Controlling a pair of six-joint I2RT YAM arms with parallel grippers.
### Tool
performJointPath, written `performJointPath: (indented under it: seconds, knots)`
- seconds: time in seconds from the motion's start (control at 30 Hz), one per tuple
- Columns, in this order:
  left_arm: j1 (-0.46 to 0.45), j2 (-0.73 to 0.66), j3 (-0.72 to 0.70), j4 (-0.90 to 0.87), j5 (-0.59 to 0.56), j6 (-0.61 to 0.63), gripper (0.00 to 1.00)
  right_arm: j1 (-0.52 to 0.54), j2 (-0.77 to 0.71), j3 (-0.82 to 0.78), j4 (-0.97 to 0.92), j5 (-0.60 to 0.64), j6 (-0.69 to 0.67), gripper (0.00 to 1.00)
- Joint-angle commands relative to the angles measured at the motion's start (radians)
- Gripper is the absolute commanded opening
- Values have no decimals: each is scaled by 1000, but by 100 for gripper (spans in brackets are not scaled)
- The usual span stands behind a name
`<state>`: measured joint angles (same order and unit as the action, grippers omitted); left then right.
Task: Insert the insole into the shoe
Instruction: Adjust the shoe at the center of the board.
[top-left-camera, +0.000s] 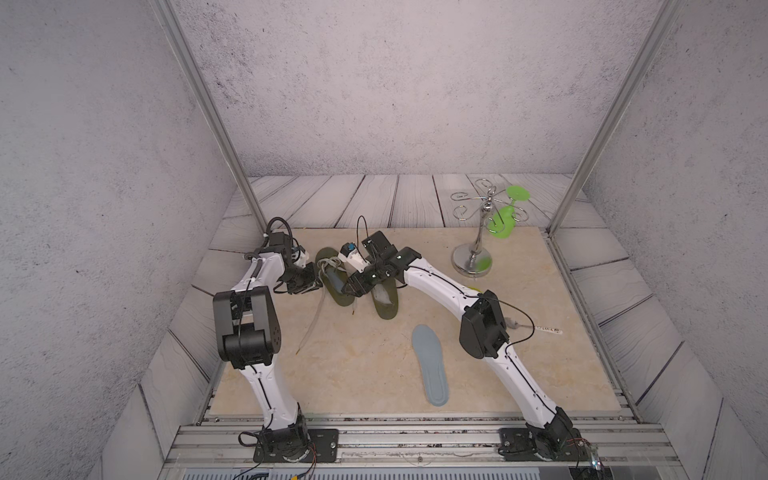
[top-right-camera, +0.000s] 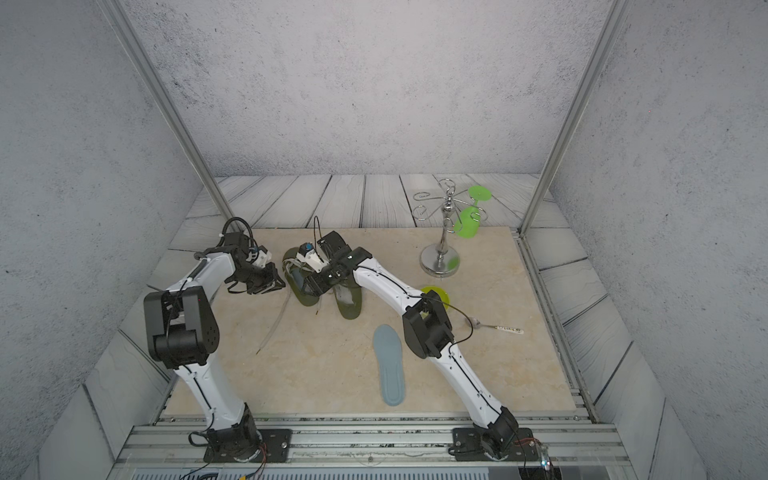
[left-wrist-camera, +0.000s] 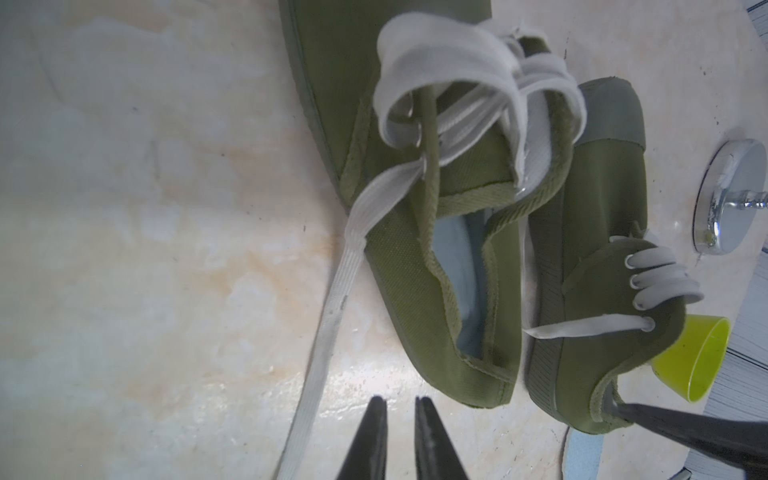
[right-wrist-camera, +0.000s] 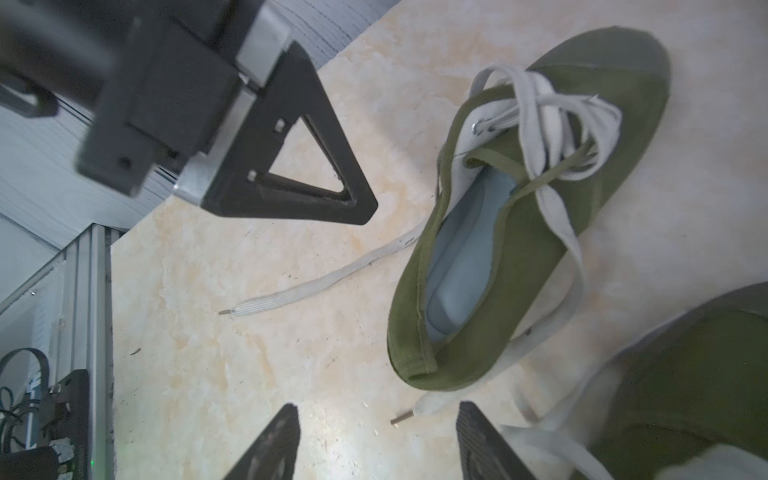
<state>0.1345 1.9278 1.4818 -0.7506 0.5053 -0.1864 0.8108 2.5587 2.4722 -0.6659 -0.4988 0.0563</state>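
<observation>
Two olive-green shoes lie side by side at the back of the beige mat. The left shoe (top-left-camera: 343, 300) (left-wrist-camera: 399, 266) (right-wrist-camera: 519, 257) has a light blue insole (left-wrist-camera: 457, 257) (right-wrist-camera: 465, 257) lying inside it. A second blue insole (top-left-camera: 430, 365) (top-right-camera: 390, 365) lies loose on the mat nearer the front. My left gripper (top-left-camera: 318, 284) (left-wrist-camera: 399, 401) hovers beside the left shoe's heel, open by a narrow gap and holding nothing. My right gripper (top-left-camera: 351, 286) (right-wrist-camera: 376, 415) stands wide open over the heels. Only a lace tip on the mat lies between its fingers.
The other shoe (top-left-camera: 384, 305) (left-wrist-camera: 598, 232) lies just right of the first. White laces (top-left-camera: 311, 324) trail toward the front left. A chrome glass rack (top-left-camera: 473, 257) with a hanging green glass (top-left-camera: 503, 220) stands at the back right. A yellow-green cup (top-right-camera: 436, 295) sits beside my right arm.
</observation>
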Motion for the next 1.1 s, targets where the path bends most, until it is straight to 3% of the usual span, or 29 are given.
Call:
performJointPath:
  seconds: [0.0,0.3,0.7,1.07]
  knots:
    - [13,22,-29,9,31,-17,16,4,84,37,30,-45,34,68]
    - [14,51,-63,26,34,-22,14,7,176,85,109,-60,56,75]
    - [14,110,-51,27,40,-23,11,27,183,60,142,-134,71,76]
    - [14,136,-42,42,71,-16,10,37,205,71,128,-88,73,76]
